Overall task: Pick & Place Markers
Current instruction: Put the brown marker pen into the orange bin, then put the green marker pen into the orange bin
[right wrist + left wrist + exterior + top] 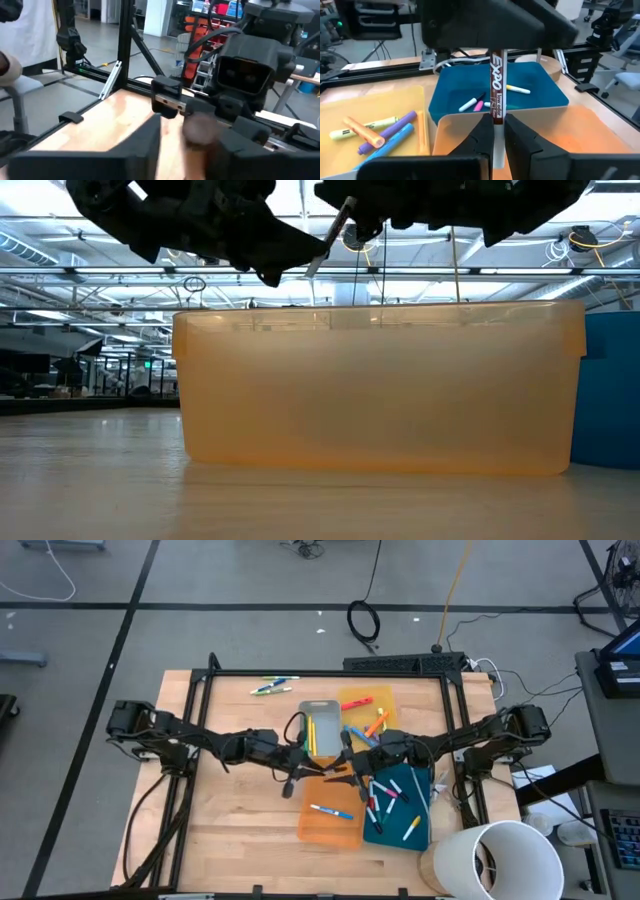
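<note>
One brown marker (496, 87) pinched between left end effector (496, 131) and right end effector (176, 131), above orange tray (330, 823).

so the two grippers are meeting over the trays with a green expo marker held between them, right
Not quite: the marker is dark brown, not green, as the left wrist view shows. The rest holds: the left gripper grips one end and the right gripper appears to close on the other, both meeting above the orange tray in the high view.
</note>
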Robot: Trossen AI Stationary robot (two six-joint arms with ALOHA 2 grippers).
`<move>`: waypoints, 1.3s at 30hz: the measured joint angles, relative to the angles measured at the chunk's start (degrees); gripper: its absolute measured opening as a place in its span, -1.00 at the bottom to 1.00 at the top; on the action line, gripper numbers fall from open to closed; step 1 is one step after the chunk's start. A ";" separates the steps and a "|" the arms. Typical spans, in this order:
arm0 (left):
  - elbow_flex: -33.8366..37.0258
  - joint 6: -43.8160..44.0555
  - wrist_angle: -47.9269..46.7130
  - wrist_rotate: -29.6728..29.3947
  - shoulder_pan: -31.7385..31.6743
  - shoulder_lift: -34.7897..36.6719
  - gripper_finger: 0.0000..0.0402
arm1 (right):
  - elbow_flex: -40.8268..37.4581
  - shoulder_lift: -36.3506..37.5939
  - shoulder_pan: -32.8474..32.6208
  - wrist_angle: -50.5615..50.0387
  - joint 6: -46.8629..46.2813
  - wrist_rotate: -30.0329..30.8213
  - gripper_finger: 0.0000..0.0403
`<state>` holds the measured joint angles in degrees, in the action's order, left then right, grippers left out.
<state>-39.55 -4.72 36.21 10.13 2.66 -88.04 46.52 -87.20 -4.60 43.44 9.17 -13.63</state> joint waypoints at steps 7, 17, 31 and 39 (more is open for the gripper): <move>0.00 0.27 -0.34 0.17 0.19 -0.03 -0.84 | 0.02 0.04 0.06 -1.09 3.83 -0.66 -0.92; 0.02 2.85 -6.87 -3.29 0.29 2.83 -0.68 | -0.11 0.69 -1.22 -5.11 2.42 -1.82 -0.93; -0.02 1.45 -28.64 -25.52 5.38 18.10 -0.68 | -0.01 -1.55 -7.95 -11.84 -5.99 -6.10 -0.93; 0.07 3.43 -34.04 -28.33 4.96 18.88 -0.78 | 0.04 -6.48 -9.13 -5.92 -7.25 -6.09 -0.61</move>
<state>-39.48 -1.29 2.17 -18.20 7.62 -69.17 46.57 -93.68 -13.73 37.52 1.92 -19.72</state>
